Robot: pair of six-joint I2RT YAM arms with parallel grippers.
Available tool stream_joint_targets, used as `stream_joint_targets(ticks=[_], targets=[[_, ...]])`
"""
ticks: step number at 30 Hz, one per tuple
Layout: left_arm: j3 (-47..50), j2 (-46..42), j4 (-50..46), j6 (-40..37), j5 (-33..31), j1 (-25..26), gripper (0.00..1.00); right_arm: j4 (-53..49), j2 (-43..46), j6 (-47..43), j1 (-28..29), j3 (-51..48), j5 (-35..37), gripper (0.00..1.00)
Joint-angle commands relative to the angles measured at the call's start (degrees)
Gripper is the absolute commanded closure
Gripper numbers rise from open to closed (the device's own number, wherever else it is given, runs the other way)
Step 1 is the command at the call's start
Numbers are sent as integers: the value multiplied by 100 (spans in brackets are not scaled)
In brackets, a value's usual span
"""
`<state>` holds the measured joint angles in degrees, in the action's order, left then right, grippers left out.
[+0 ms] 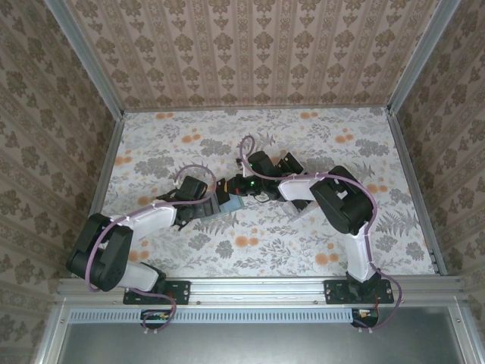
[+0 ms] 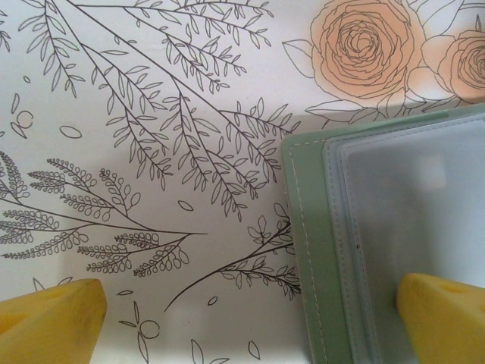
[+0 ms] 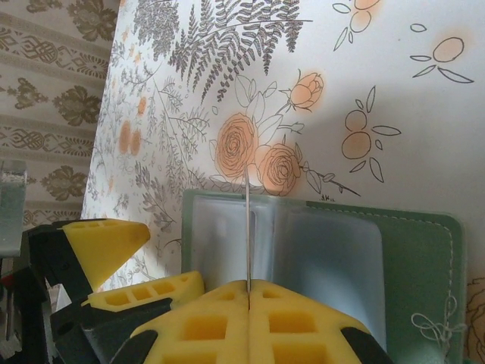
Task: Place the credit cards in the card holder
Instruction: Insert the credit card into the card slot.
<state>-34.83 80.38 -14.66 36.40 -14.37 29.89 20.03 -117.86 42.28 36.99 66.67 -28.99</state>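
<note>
No lettering, label or number can be read; the table cover (image 1: 303,235) shows only flowers, the card holder (image 3: 413,265) only stitching and a white line drawing.

black-white arms (image 1: 151,216), purple cables (image 1: 243,152), yellow-fingered hands (image 3: 248,292)

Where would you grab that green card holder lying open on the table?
Probably by the card holder's stitched green edge, coming down from above with one jaw outside it: it lies open and flat on the table, so only that thin rim can be pinched. The clear inner sleeves look flimsy.
</note>
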Motion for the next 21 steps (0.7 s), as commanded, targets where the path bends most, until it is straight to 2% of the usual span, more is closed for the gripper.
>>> stream_joint_targets(ticks=[1, 21], targets=[[169, -12, -350, 51, -94, -45, 0, 254, -166, 95, 10, -132, -116, 100], [183, -18, -345, 51, -92, -45, 0, 904, -239, 384, 10, -602, -216, 100]])
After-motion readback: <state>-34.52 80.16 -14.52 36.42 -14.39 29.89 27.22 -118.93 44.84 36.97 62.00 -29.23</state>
